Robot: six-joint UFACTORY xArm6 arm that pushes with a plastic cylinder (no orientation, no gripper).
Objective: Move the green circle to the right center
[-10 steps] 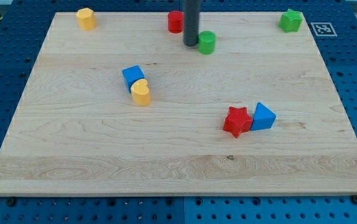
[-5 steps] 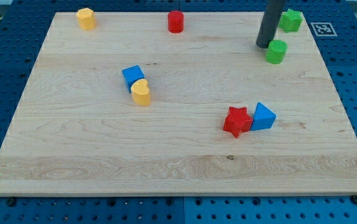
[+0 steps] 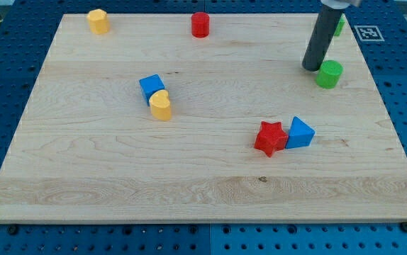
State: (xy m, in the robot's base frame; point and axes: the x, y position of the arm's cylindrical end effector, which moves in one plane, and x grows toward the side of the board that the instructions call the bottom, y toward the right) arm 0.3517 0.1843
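My tip [image 3: 312,68] sits against the green circle [image 3: 329,74], on its upper-left side. No gripper here, just the rod, holding nothing. Red star [image 3: 271,138] and blue block [image 3: 300,132] lie well below the circle, touching.

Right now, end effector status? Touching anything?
No pincer: my tip sits against the green circle on its left side in the view. Holding nothing.

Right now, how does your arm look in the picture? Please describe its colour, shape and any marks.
Only my rod shows: a straight, smooth, dark grey cylinder coming in from the view's top, ending at my tip. A lighter band sits where it leaves the picture. I see no cables or markings on it.
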